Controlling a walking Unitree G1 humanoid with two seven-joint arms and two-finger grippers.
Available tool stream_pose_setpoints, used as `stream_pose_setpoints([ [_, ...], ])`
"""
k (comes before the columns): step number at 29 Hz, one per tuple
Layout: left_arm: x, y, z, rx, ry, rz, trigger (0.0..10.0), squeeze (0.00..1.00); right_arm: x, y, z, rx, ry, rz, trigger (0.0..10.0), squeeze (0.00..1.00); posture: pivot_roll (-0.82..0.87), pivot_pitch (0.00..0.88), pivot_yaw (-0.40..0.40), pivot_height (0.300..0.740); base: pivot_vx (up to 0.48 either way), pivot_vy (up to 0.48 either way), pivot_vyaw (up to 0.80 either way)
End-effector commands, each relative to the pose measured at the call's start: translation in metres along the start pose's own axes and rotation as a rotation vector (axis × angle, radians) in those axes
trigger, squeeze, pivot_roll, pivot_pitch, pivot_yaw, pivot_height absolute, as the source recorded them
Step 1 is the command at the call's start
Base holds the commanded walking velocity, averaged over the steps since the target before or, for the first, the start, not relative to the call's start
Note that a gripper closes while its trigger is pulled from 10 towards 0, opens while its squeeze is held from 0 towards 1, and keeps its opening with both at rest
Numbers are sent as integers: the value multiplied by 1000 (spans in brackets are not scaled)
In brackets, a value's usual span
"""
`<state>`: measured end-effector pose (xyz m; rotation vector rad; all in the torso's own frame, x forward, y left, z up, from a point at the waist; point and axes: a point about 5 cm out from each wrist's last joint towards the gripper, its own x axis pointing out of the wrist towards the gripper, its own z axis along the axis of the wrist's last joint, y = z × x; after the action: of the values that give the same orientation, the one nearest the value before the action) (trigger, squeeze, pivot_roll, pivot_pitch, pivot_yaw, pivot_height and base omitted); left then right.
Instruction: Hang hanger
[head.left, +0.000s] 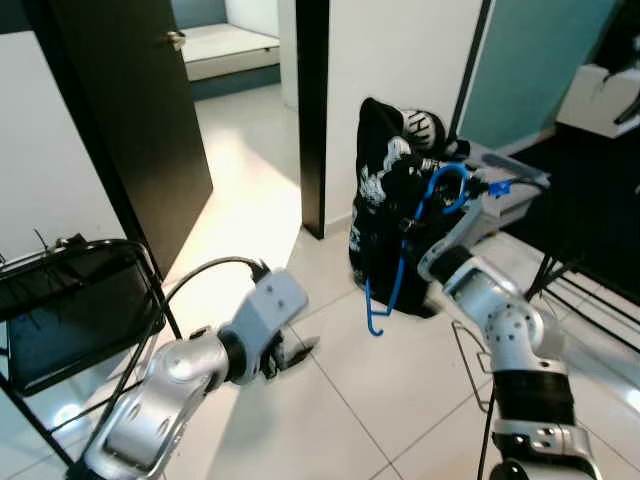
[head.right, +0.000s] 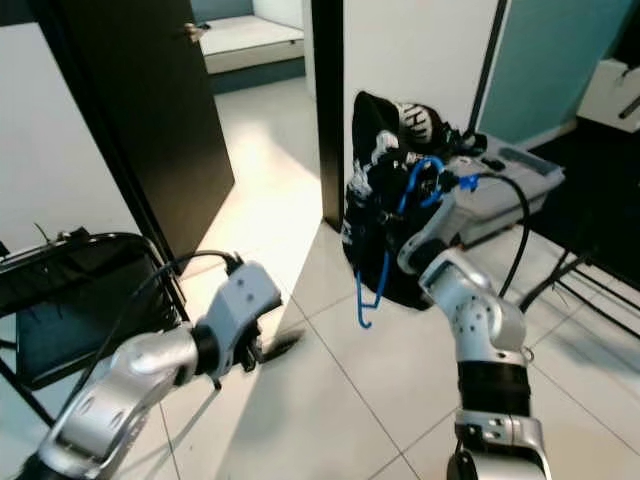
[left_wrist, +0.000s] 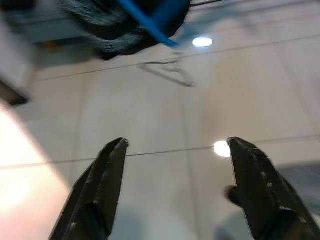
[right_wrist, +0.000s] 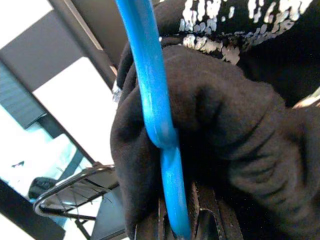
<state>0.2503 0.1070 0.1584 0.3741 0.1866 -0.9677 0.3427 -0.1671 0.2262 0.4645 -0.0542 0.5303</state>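
The right claw (head.left: 415, 190) is raised at about 1 o'clock in the head view, buried in a black garment (head.left: 385, 215) with white print that hangs on a blue hanger (head.left: 405, 235). In the right wrist view the hanger (right_wrist: 155, 100) runs straight through the middle of the picture with dark cloth (right_wrist: 220, 125) bunched around it; the claw appears clenched on hanger and cloth together, though its fingers are hidden by the fabric. The hanger's hook curls above the wrist and its lower end dangles free, ending in a small upturned tip at about 6 o'clock of the garment, above the floor (head.left: 350, 390). The garment hangs in front of a white wall beside a dark door frame (head.left: 312, 110), with a grey box (head.left: 510, 200) just behind it at 3 o'clock. The left claw (head.left: 290, 355) is low at about 7 o'clock, well apart from the hanger, hovering over the pale tiled floor; in the left wrist view its two fingers (left_wrist: 100, 185) stand wide apart, released and holding nothing, with a thin wire hanger (left_wrist: 167, 72) lying on the tiles ahead of them. At 9 o'clock stands a black wire-frame rack (head.left: 80, 300), and behind it at 11 o'clock a dark door (head.left: 130, 110) is open.
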Motion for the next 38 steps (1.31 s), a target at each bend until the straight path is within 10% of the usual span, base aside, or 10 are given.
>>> stream_pose_setpoints([
  [1, -5, -5, 6, -5, -29, -81, 10000, 1000, 2, 17, 10, -39, -22, 129, 10000, 0, 3, 0, 14, 740, 0, 0, 0],
  [13, -45, 71, 82, -72, -559, 354, 10000, 1000, -38, 12, 18, -173, 116, 363, 10000, 0, -8, 0, 12, 740, 0, 0, 0],
  [14, -56, 79, 93, -123, -673, 400, 10000, 0, -46, 12, 19, -168, 128, 403, 10000, 0, -9, 0, 10, 740, 0, 0, 0],
  [18, -75, 79, 98, -150, -811, 356, 10000, 0, -60, 11, 25, -125, 123, 490, 10000, 0, -10, 0, 10, 740, 0, 0, 0],
  [38, -57, 77, 73, -98, -643, 406, 10000, 0, -80, 38, 38, -63, 106, 760, 10000, 0, -10, 0, 7, 740, 0, 0, 0],
])
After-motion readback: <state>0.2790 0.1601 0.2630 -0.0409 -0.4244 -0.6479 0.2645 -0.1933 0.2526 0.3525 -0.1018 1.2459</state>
